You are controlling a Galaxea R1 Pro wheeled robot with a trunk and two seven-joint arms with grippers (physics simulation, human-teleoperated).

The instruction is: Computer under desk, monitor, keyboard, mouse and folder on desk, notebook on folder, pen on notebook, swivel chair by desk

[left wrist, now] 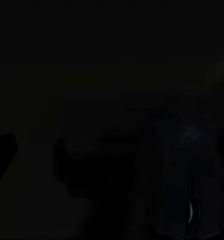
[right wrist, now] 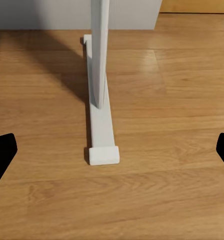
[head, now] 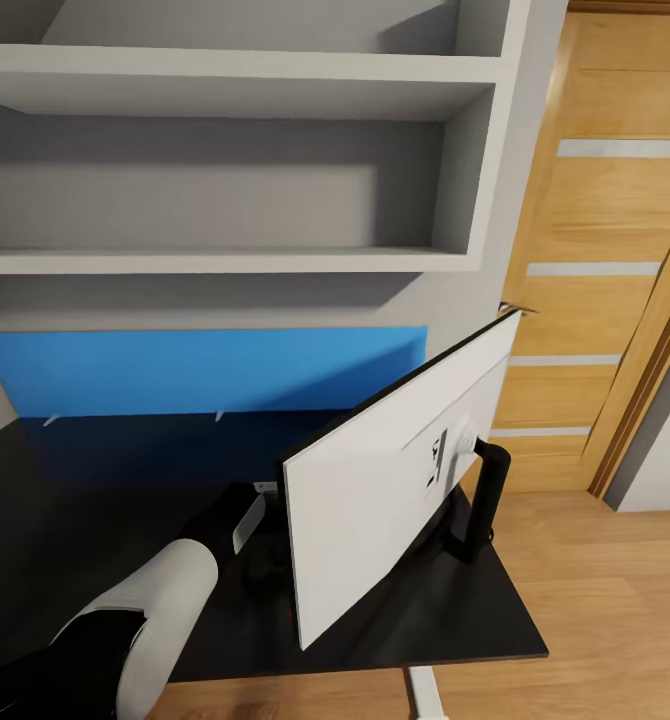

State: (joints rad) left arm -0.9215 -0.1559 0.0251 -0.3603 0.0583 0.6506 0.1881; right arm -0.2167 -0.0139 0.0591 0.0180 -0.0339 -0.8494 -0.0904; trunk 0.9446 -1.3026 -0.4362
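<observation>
The desk [head: 85,500] has a black top and a bright blue back panel [head: 195,370]. On its right end stands the monitor [head: 395,480], white back toward me, on a black stem [head: 487,495]. My left arm reaches over the desk top to the monitor's near edge. The left gripper [head: 262,562] is dark against the dark top, partly behind that edge. The left wrist view is almost black, with one fingertip [left wrist: 1,155] faintly visible. The right gripper [right wrist: 112,152] is open over the wooden floor, in front of the desk's white leg and foot [right wrist: 102,145].
Grey wall shelves [head: 225,260] hang above the desk. A light wooden door [head: 595,270] stands at the right, and wooden floor [head: 615,610] lies beyond the desk's right end. The desk's white leg [head: 425,695] shows below the front edge.
</observation>
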